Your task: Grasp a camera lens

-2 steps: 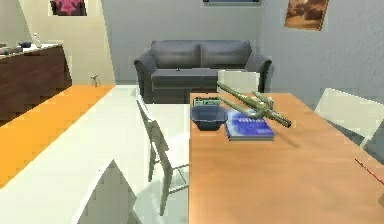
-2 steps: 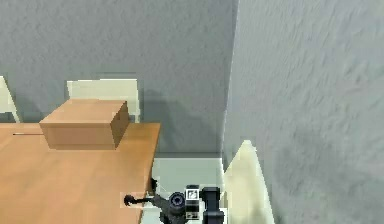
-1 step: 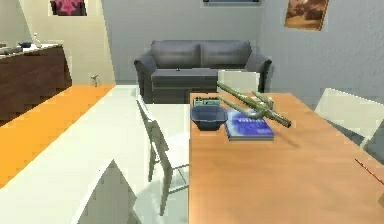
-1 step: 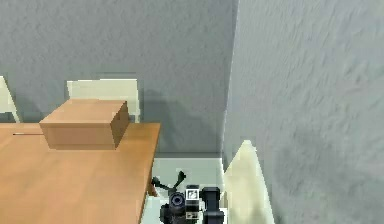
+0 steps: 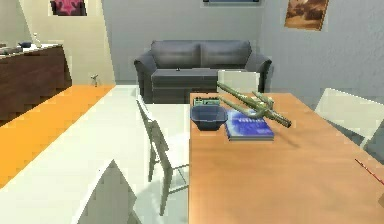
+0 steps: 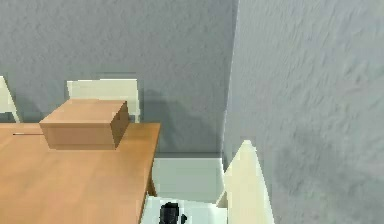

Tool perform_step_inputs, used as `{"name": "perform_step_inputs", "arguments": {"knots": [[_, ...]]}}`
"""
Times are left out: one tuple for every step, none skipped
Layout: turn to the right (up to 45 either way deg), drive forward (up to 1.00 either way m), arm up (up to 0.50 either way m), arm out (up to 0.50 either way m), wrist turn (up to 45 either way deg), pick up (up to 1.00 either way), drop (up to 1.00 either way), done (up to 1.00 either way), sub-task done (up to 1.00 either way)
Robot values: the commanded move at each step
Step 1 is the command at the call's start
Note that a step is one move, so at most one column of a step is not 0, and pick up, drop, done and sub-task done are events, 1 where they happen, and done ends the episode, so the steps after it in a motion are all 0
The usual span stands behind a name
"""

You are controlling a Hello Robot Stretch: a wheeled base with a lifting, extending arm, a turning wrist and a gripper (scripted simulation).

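Note:
A small dark, rounded object lies on the seat of a white chair at the arm side view's bottom edge, just past the corner of the wooden table. It is too small to tell whether it is a camera lens. On the table in the forward view I see a dark bowl, a blue book, a long olive-green branched object and a small greenish item.
A cardboard box sits on the table by a white chair against the grey wall. In the forward view, white chairs ring the table. A grey sofa stands at the back, a dark sideboard at left.

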Motion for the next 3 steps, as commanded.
{"name": "perform_step_inputs", "arguments": {"knots": [[0.0, 0.00, 0.00, 0.00, 0.0, 1.00, 0.00, 0.00, 0.00], [0.0, 0.00, 0.10, 0.00, 0.0, 0.00, 0.00, 0.00, 0.00], [0.0, 0.00, 0.00, 0.00, 0.0, 0.00, 0.00, 1.00, 0.00]]}}
